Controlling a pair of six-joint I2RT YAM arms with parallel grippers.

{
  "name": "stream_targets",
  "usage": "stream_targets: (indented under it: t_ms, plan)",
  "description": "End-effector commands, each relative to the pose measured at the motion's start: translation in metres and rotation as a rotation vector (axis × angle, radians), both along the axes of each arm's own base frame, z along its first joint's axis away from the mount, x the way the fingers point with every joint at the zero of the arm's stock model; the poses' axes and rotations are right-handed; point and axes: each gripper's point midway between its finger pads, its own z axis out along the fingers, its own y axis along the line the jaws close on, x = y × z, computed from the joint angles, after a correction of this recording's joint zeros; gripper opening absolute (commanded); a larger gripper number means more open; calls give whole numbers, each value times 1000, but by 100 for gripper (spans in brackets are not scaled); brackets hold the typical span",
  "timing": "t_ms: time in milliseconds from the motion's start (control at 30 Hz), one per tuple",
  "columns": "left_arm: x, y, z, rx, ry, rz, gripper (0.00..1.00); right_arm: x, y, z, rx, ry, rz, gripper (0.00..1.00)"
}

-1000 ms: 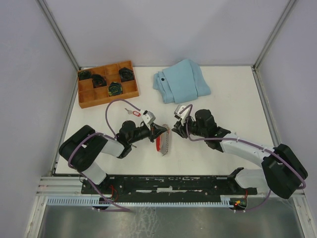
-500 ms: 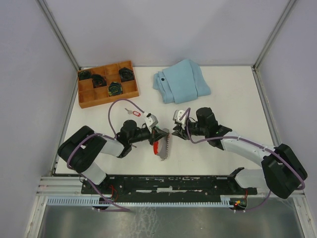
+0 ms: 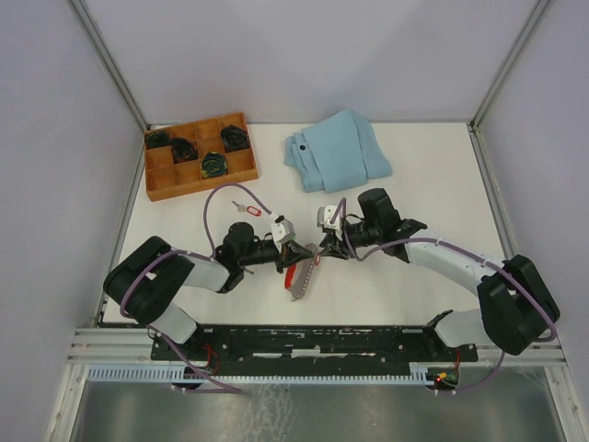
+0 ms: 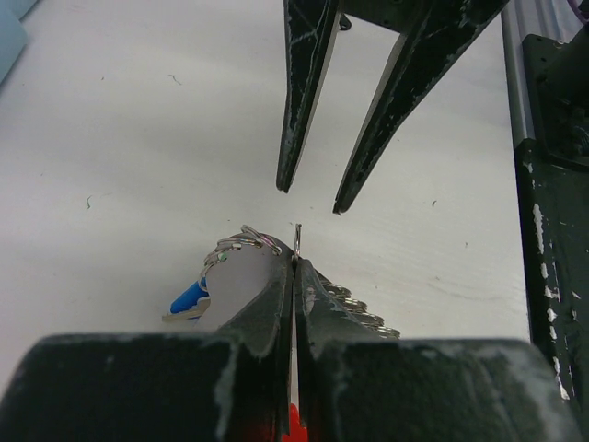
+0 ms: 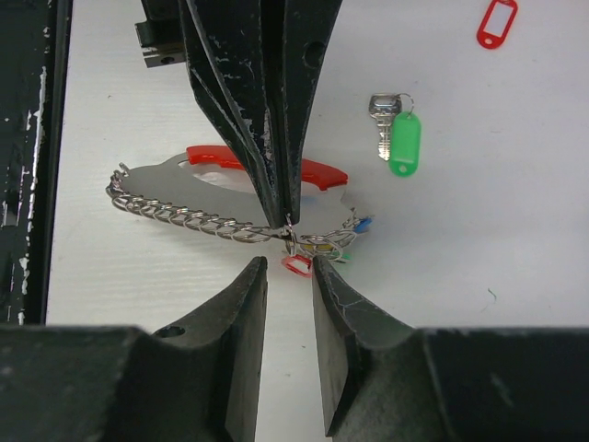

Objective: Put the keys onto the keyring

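One keyring [image 5: 322,172], one green-tagged key [image 5: 396,138], one red-tagged key [image 3: 252,211].

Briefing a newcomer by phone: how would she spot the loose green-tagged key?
On the white table, find the keyring, red-backed, pinched by the left gripper. Just past its end lies a loose key, touching nothing. Its tag is green, the other loose tag red.
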Motion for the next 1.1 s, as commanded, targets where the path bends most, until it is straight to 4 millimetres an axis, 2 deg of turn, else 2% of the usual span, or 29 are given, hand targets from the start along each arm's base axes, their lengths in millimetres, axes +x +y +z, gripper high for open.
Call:
stream_targets:
  t_ms: [0, 700, 933, 1067]
  plan:
    - [3, -7, 28, -49, -124, -49, 3, 1, 9, 12, 25, -3, 62, 34]
    - [-2, -9, 32, -63, -126, -78, 3, 3, 18, 3, 18, 64, 89, 26]
    - [-2, -10, 31, -64, -122, -78, 3, 0, 18, 0, 10, 88, 101, 17]
    - [-2, -10, 31, -64, -119, -79, 3, -1, 17, 0, 6, 90, 104, 8]
